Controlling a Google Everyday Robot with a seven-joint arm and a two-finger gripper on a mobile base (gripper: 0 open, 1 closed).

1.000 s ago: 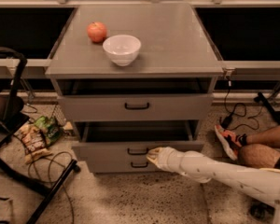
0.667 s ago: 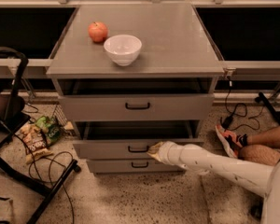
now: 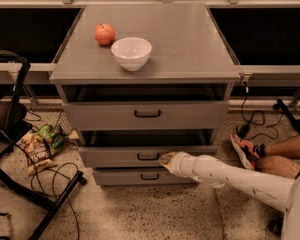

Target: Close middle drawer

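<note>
The grey cabinet [image 3: 155, 59] has three drawers. The middle drawer [image 3: 115, 155] has a low grey front panel with a small black handle [image 3: 148, 157]; it stands out only slightly past the bottom drawer [image 3: 115, 176]. My gripper [image 3: 166, 159] on the white arm [image 3: 230, 176] presses against the middle drawer's front, just right of the handle. The top drawer [image 3: 145, 115] stands out from the cabinet, with a dark gap above it.
A red apple [image 3: 104, 34] and a white bowl [image 3: 131, 53] sit on the cabinet top. A snack bag [image 3: 42, 144], cables and a black chair frame [image 3: 20, 149] lie on the floor at left. A person's leg and shoe [image 3: 245, 149] are at right.
The middle drawer has slid inward toward the cabinet, and my gripper has followed it while pressed on its front.
</note>
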